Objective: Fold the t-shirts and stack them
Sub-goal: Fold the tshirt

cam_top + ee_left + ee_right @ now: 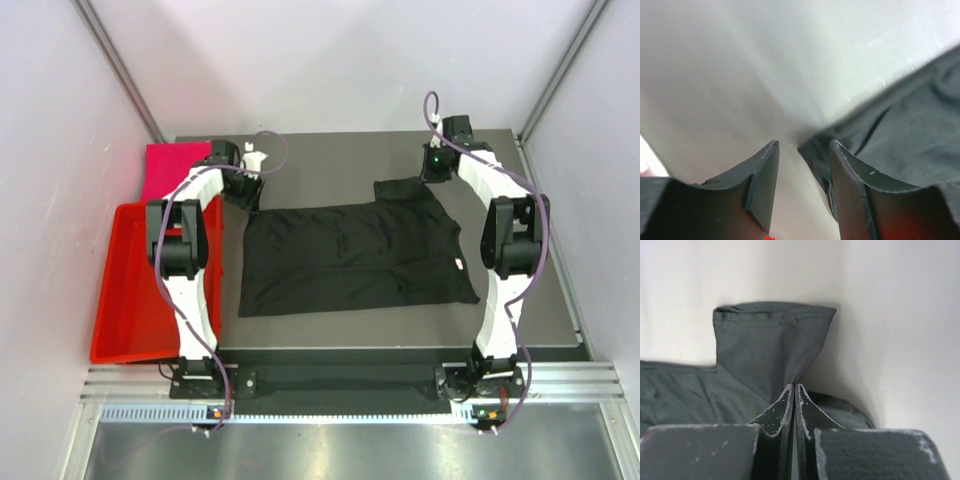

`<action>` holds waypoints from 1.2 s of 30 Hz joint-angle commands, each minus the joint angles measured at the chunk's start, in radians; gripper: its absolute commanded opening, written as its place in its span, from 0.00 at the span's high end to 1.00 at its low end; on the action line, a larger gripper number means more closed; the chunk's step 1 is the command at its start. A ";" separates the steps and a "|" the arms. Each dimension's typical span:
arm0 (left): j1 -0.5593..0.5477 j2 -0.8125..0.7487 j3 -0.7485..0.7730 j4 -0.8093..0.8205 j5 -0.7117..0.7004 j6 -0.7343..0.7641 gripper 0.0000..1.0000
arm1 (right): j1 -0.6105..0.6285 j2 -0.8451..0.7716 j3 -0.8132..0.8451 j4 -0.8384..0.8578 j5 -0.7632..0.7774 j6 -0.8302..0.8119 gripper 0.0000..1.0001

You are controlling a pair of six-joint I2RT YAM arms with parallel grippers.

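The right claw (793, 386) is pressed shut, its two fingers clamped on a pinch of the black shirt (350, 255) at the sleeve on that shirt's far right corner. The left claw (804, 143) stands apart at the black shirt's far left corner, with a tip of cloth between its fingers, not gripped. The black shirt lies spread on the table (330, 160). Beyond the black shirt's far left corner lies the folded pink shirt (175, 170). A red tray (125, 300) sits off the black shirt's left side.
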 commanded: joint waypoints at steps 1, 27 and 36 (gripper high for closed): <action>0.004 0.042 0.053 -0.007 0.056 -0.011 0.50 | 0.014 -0.055 -0.031 0.039 -0.017 0.010 1.00; 0.004 -0.395 -0.348 -0.042 0.183 0.203 1.00 | 0.012 -0.547 -0.612 0.073 0.060 0.088 1.00; 0.004 -0.525 -0.552 -0.061 0.172 0.312 1.00 | 0.000 -0.742 -0.844 0.069 0.112 0.134 1.00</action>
